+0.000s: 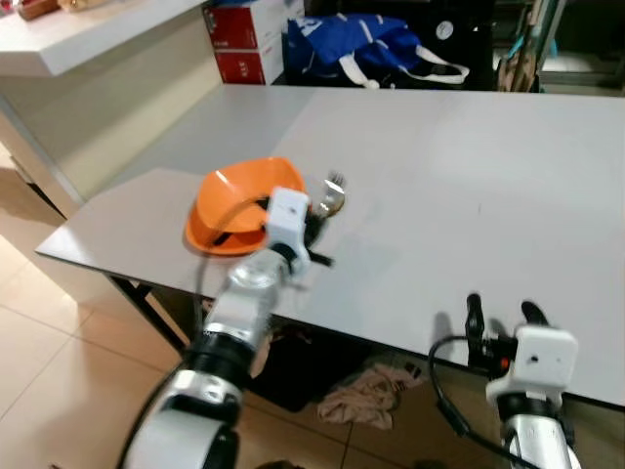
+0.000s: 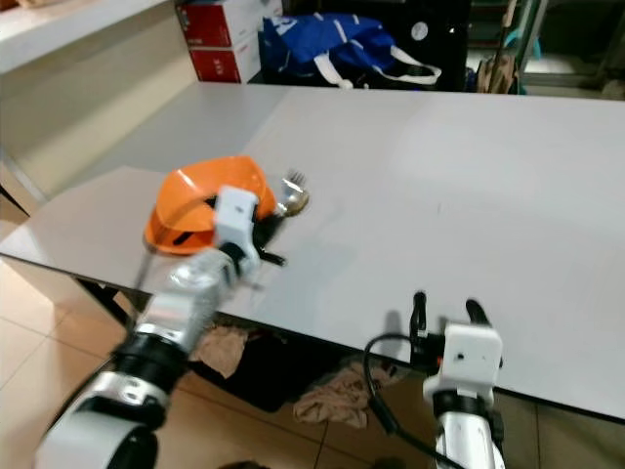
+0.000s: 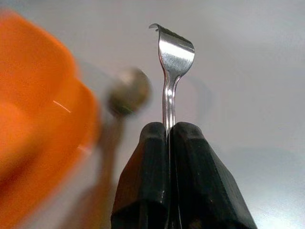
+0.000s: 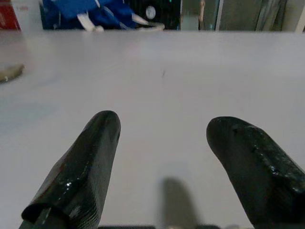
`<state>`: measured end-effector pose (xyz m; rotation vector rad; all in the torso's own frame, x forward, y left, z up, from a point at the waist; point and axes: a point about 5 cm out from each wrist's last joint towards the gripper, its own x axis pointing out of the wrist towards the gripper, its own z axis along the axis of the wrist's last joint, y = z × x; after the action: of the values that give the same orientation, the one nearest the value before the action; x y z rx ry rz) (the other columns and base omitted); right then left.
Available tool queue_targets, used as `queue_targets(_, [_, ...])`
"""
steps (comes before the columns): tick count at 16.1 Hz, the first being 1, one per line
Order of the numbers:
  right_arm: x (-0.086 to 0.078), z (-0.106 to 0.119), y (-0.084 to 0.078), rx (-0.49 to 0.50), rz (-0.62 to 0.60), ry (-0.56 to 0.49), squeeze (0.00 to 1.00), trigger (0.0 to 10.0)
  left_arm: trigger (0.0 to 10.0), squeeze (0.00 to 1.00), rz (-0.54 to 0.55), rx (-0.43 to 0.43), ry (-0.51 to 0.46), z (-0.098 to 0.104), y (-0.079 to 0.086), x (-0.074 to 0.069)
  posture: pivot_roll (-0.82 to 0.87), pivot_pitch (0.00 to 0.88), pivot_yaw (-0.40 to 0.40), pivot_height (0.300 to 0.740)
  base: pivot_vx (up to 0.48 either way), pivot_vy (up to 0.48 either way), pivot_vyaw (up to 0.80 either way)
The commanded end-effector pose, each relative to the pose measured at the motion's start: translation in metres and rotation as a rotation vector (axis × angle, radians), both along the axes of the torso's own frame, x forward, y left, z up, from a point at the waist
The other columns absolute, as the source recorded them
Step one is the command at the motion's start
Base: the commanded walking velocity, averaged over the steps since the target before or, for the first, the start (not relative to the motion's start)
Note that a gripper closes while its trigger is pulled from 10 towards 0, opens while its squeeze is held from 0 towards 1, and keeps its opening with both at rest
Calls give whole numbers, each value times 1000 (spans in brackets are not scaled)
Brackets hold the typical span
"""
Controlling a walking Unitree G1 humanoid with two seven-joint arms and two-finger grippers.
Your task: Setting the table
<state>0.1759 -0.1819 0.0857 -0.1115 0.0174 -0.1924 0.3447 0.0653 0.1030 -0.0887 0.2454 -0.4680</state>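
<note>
An orange bowl (image 1: 232, 207) sits tilted near the left front corner of the grey table (image 1: 439, 195). Just right of the bowl, my left gripper (image 1: 314, 223) is shut on the handle of a silver fork (image 3: 174, 56), whose tines point away from the black fingers (image 3: 148, 181). A spoon (image 3: 128, 90) lies blurred between the fork and the bowl (image 3: 33, 119). My right gripper (image 1: 500, 313) stands open at the table's front edge on the right. Nothing is between its fingers (image 4: 90, 157).
Red boxes (image 1: 244, 39) and a blue bag (image 1: 356, 44) stand beyond the far edge of the table. A white counter (image 1: 88, 34) runs along the left. Crumpled cloth (image 1: 361, 396) lies on the tiled floor under the table's front edge.
</note>
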Motion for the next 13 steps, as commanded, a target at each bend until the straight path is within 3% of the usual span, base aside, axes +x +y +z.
queue_targets(1, [1,7,4,1,13,-19,0,10000,10000,0,0,-36,48,-3,0,3,-181,0,149,710,0,0,0])
queue_targets(4, [-2,9,7,4,12,-16,0,10000,10000,0,-25,-82,109,-9,-6,2,-181,0,152,710,0,0,0])
queue_targets(10, [-6,9,9,9,6,2,0,10000,10000,0,-25,-83,164,-19,-4,4,-186,0,155,710,0,0,0])
queue_targets(11, [-6,9,9,9,7,3,0,10000,10000,184,-29,-87,175,-20,-5,4,-187,0,156,710,0,0,0])
queue_targets(12, [-5,8,9,9,7,3,0,10000,10000,184,-29,-86,181,-21,-5,4,-188,0,157,710,0,0,0])
queue_targets(13, [-5,8,9,8,7,4,0,10000,10000,1000,-33,-90,190,-22,-6,4,-188,0,158,710,0,0,0])
